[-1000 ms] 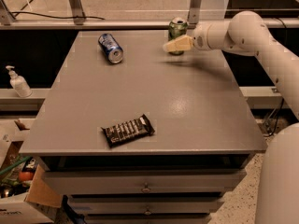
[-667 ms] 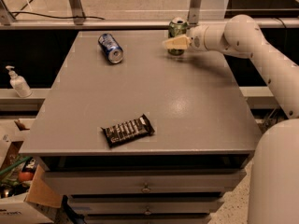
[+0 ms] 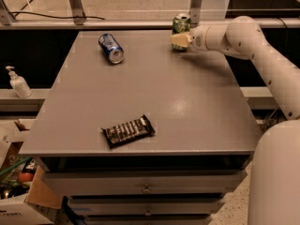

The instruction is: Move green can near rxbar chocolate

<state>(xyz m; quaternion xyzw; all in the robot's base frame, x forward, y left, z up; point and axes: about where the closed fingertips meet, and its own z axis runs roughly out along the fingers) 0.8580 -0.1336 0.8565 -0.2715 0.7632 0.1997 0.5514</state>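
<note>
Grey worktop (image 3: 187,107), white arm (image 3: 248,36) reaching over its far right corner.
The rxbar chocolate (image 3: 128,131) lies at 7 o'clock, a blue can (image 3: 111,48) on its side at 11, the green can (image 3: 180,20) upright at 1 o'clock, far from the bar; the hand (image 3: 180,40) sits against it, grip impossible to tell.

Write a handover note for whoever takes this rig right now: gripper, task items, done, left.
Gripper: at the far right of the table, just in front of the green can; a grasp can't be confirmed.
Green can: upright at the far edge.
Rxbar chocolate: flat near the front edge, left of centre.
Done: approach only.
Left: grasp the can, carry it over, set it beside the bar.
</note>
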